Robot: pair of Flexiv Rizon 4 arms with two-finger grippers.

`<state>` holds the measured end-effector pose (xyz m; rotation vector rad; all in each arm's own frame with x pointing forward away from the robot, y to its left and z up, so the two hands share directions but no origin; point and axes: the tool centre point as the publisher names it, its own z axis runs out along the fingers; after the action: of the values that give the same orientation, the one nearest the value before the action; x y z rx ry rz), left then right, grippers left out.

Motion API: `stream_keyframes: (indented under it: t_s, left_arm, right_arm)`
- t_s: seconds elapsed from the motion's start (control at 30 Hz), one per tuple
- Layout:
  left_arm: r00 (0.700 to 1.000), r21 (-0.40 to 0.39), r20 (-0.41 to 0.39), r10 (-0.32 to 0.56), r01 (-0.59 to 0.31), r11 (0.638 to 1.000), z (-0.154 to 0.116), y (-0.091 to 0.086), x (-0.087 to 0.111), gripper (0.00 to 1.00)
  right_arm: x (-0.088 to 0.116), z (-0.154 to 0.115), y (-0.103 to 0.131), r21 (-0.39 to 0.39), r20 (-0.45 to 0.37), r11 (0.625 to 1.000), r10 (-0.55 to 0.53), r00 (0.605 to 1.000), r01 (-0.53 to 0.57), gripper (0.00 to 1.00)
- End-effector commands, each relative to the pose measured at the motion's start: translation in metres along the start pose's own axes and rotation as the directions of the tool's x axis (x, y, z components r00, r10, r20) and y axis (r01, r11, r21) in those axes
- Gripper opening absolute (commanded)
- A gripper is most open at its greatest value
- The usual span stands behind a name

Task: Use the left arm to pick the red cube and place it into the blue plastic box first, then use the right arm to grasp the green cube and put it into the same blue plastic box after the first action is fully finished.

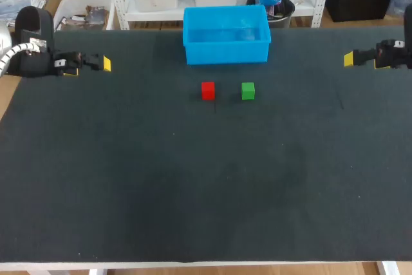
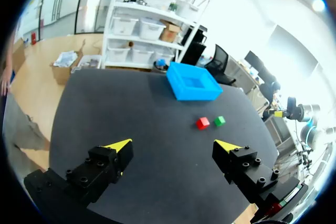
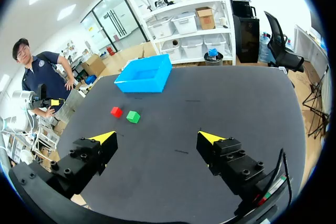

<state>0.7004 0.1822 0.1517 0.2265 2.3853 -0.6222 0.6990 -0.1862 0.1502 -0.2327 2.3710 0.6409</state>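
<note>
The red cube (image 1: 207, 90) and the green cube (image 1: 248, 91) sit side by side on the dark table, just in front of the blue plastic box (image 1: 226, 34), which looks empty. My left gripper (image 1: 89, 67) hovers open at the far left, well away from the cubes. My right gripper (image 1: 351, 59) is at the far right, also open. In the left wrist view the red cube (image 2: 202, 123), green cube (image 2: 219, 120) and box (image 2: 193, 81) lie far ahead of the open gripper (image 2: 173, 145). The right wrist view shows its gripper (image 3: 157, 137) open, with the red cube (image 3: 116, 112), green cube (image 3: 133, 116) and box (image 3: 144, 73) ahead.
The black table mat (image 1: 193, 191) stretches wide in front of the cubes, with its white front edge below. Nothing else stands on it. The box sits near the table's back edge.
</note>
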Motion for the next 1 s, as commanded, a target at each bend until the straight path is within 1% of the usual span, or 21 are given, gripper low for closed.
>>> stream_keyframes:
  t_s: [0.03,0.87,0.9,0.93,0.97,1.0]
  left_arm:
    - [1.0,0.003,0.002,0.0,0.0,1.0,0.0,0.001,0.0,1.0]
    - [1.0,0.003,0.002,0.0,0.0,1.0,0.0,0.001,0.0,1.0]
    - [1.0,-0.014,-0.012,0.014,-0.014,1.0,0.002,-0.001,-0.002,1.0]
    - [1.0,-0.021,0.0,0.018,-0.018,1.0,0.004,-0.003,-0.005,1.0]
    - [1.0,-0.049,0.0,0.031,-0.03,0.998,0.005,-0.006,-0.008,1.0]
    - [0.998,-0.093,-0.009,0.068,-0.068,0.993,0.007,-0.01,-0.011,1.0]
  right_arm:
    - [0.0,0.001,0.0,0.002,-0.001,1.0,0.0,1.0,0.0,1.0]
    - [0.0,0.001,0.0,0.002,-0.001,1.0,0.0,1.0,0.0,1.0]
    - [0.0,0.001,0.0,0.002,-0.001,1.0,0.0,1.0,0.0,1.0]
    - [0.0,0.001,0.0,0.002,-0.001,1.0,0.0,1.0,0.0,1.0]
    - [0.0,0.001,0.0,0.002,-0.001,1.0,0.0,1.0,0.0,1.0]
    - [0.0,0.001,0.0,0.002,-0.001,1.0,0.0,1.0,0.0,1.0]
